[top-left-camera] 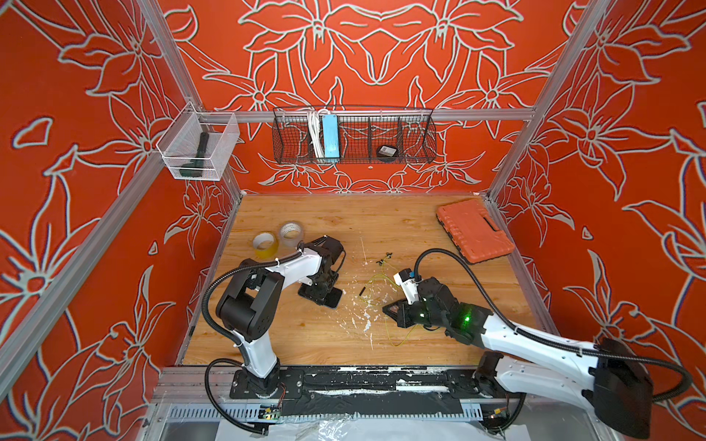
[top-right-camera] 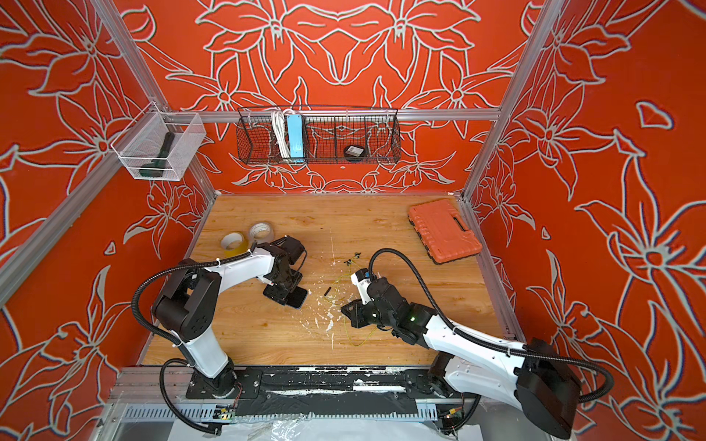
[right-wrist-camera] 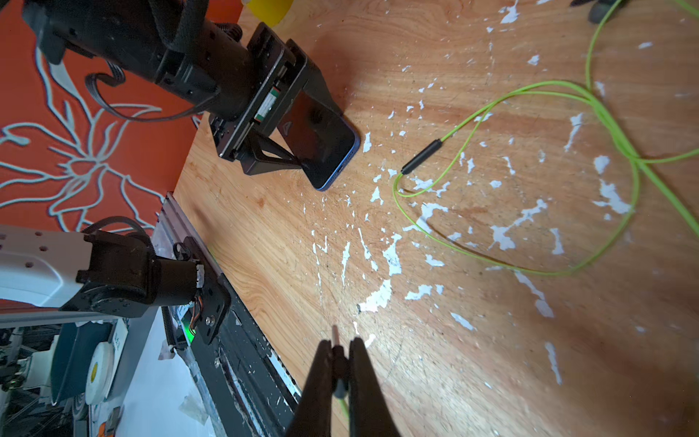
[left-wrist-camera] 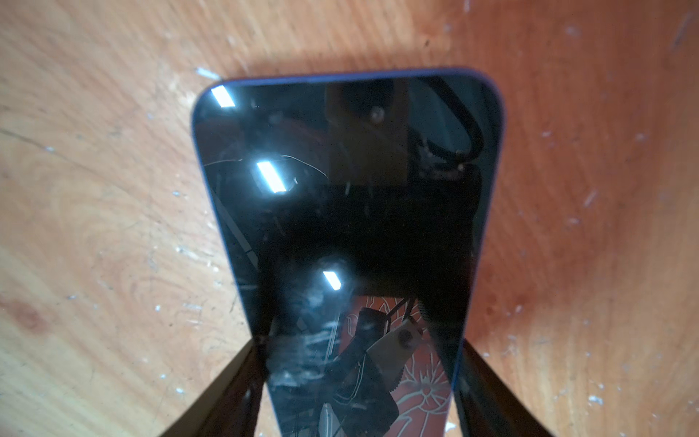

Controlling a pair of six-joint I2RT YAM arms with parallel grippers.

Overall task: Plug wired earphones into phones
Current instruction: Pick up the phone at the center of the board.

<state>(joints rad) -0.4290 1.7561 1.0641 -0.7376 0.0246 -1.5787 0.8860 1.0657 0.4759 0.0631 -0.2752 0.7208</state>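
Note:
The phone [top-left-camera: 333, 300] [top-right-camera: 298, 298] is a black glossy slab lying flat on the wooden table left of centre. My left gripper [top-left-camera: 321, 294] [left-wrist-camera: 361, 340] straddles the phone [left-wrist-camera: 340, 227], its two fingertips pressed against the long edges; the right wrist view shows that grip [right-wrist-camera: 321, 136] too. The earphones' yellow-green cable [top-left-camera: 376, 278] [right-wrist-camera: 614, 128] lies in loose loops at mid-table, with the dark earbuds [top-left-camera: 384, 259] behind and the inline piece [right-wrist-camera: 421, 157] near the phone. My right gripper [top-left-camera: 389, 309] [right-wrist-camera: 340, 348] is shut on the plug [right-wrist-camera: 334, 333], whose metal tip sticks out past the fingertips.
An orange ribbed case [top-left-camera: 473, 229] lies at the back right of the table. Two tape rolls [top-left-camera: 264, 244] sit at the back left. A wire basket [top-left-camera: 416, 152] with a white cord bundle hangs on the back wall, and a clear bin [top-left-camera: 225, 152] hangs on the left.

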